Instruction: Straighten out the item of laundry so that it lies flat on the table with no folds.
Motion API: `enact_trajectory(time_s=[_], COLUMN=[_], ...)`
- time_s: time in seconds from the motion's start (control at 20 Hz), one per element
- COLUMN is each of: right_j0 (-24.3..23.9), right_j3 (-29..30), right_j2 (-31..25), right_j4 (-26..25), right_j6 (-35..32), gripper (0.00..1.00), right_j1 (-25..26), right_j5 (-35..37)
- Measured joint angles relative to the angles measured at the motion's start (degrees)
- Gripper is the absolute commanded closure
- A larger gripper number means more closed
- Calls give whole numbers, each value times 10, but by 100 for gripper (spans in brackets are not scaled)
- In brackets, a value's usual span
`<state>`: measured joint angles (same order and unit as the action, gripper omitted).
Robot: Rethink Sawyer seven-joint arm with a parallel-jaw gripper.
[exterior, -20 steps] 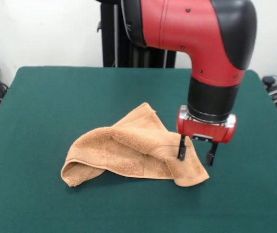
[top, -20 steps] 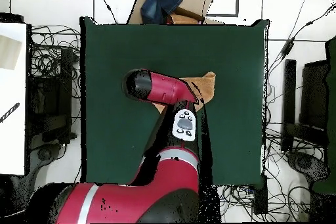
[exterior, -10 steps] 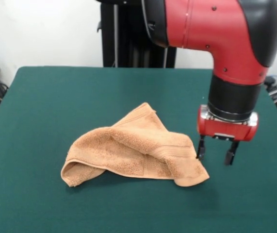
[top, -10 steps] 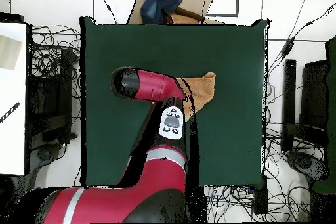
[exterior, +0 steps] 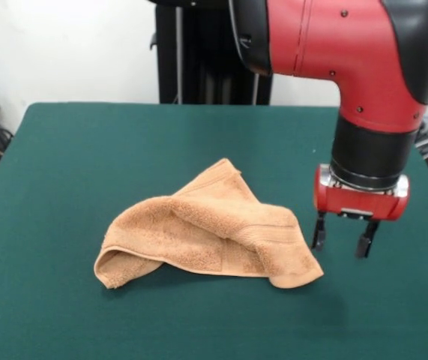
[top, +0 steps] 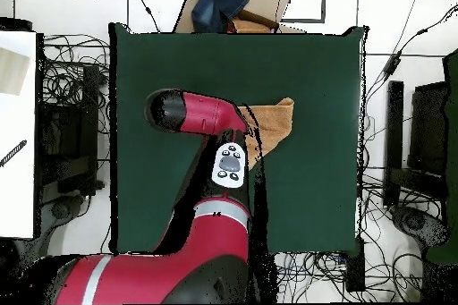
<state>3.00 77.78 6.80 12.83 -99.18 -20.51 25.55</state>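
Note:
The item of laundry (exterior: 214, 236) is a peach-orange towel lying crumpled and folded over itself on the dark green table (exterior: 86, 165), with one corner pointing to the far side. In the overhead view only part of the towel (top: 273, 121) shows beside the red arm. My gripper (exterior: 342, 238) hangs just right of the towel's right corner, slightly above the table. It is open and holds nothing; its left finger is close to the cloth edge but apart from it.
A cardboard box with dark blue cloth (top: 234, 4) sits past the table's top edge in the overhead view. Cables and equipment lie on the floor on both sides. A white surface (top: 18, 131) stands to the left.
My gripper has slid to the right, off the towel's right corner, and now hangs beside it. The towel has not moved.

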Motion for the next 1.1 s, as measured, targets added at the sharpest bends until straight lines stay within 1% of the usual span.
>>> enact_trajectory(time_s=[0.65,0.85,1.1], right_j0=[-11,-15,-32], right_j3=[-7,-7,2], right_j2=[0,0,-3], right_j4=[0,0,0], right_j6=[0,0,0], gripper=[0,0,0], right_j1=[37,39,33], right_j5=[0,0,0])
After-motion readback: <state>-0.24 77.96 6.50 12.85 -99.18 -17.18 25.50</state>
